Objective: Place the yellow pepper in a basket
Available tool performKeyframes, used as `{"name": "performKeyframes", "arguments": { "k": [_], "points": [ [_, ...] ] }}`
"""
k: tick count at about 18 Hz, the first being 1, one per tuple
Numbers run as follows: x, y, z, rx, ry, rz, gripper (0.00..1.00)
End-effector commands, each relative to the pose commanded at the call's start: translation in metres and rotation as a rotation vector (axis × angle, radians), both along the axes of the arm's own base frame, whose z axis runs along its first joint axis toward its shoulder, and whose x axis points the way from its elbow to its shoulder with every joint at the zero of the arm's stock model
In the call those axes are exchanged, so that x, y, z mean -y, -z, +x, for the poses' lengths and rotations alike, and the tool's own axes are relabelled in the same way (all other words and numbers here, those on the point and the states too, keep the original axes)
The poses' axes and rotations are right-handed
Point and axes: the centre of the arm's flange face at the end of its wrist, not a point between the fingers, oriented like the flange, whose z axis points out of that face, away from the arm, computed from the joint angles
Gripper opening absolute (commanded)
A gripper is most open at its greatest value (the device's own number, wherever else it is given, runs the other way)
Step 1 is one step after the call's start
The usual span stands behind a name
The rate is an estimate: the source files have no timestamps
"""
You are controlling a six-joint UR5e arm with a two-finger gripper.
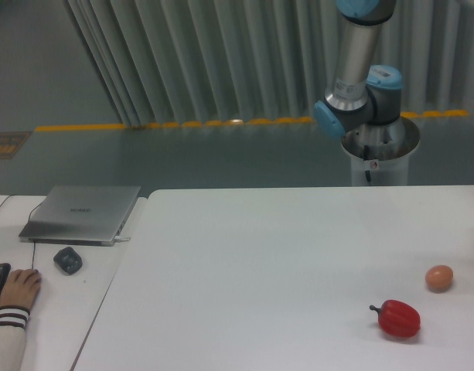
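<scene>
The yellow pepper is out of view, and no basket shows. On the white table (260,255) lie a red pepper (398,318) with a dark stem at the front right and a small tan-orange egg-shaped thing (439,277) just behind it to the right. Only the arm's base and lower joints (359,100) show behind the table at the back right. The gripper is out of the frame.
A closed grey laptop (82,213) and a dark mouse (67,260) lie on a side table at the left. A person's hand (18,287) rests by a keyboard at the left edge.
</scene>
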Motion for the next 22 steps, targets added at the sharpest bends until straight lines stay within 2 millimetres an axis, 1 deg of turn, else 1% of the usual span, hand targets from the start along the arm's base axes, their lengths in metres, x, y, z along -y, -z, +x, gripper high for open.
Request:
{"name": "performKeyframes", "arguments": {
  "k": [2,5,6,7,9,10,12,13,16,17,18,19,20,22],
  "points": [
    [-0.001,0.002,0.001,0.002,-0.003,-0.001,1.00],
    [0.001,-0.001,0.002,0.001,0.005,0.007,1.00],
    [0.001,0.005,0.004,0.012,0.006,0.017,1.00],
    [0.001,0.005,0.003,0.007,0.006,0.039,1.00],
    [0.003,0.004,0.001,0.001,-0.016,0.078,1.00],
    [0.006,-0.003,0.002,-0.009,-0.033,0.085,1.00],
    [0.003,-0.005,0.006,-0.021,-0.093,0.110,1.00],
    [0.001,-0.003,0.007,-0.011,-0.111,0.134,1.00],
    [-0.006,0.002,0.013,0.038,-0.110,0.220,1.00],
    [-0.007,0.000,0.017,0.053,-0.115,0.222,1.00],
    [-0.007,-0.008,0.022,0.054,-0.124,0.225,1.00],
    [-0.011,-0.009,0.027,0.059,-0.132,0.227,1.00],
    [-0.018,-0.009,0.032,0.066,-0.140,0.228,1.00],
    [-0.023,-0.008,0.037,0.082,-0.178,0.229,1.00]
  ]
}}
